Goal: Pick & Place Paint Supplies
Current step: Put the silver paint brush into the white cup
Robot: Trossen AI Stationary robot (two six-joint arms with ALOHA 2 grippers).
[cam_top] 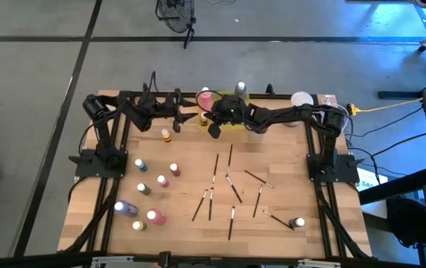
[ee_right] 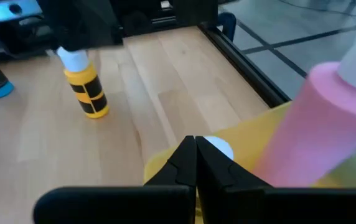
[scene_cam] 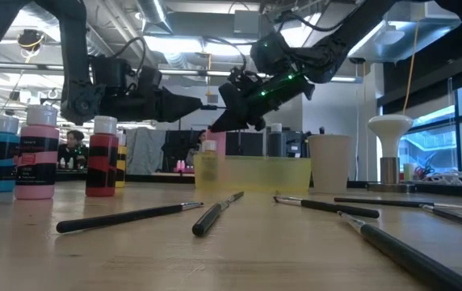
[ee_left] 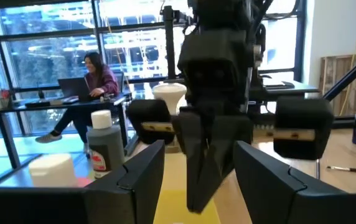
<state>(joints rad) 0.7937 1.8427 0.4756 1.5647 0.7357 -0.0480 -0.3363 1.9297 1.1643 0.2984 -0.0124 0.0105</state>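
Wooden table [cam_top: 198, 175] carries small paint bottles [cam_top: 147, 187] on its left and scattered paintbrushes [cam_top: 231, 190] mid-right, all awaiting collection. Left end effector [cam_top: 191, 117] hovers part-open and empty beside the yellow tray [cam_top: 237, 121]. Right end effector [cam_top: 214, 128], fingers fully closed on nothing visible, hangs over that tray beside a pink bottle [cam_top: 205, 97].
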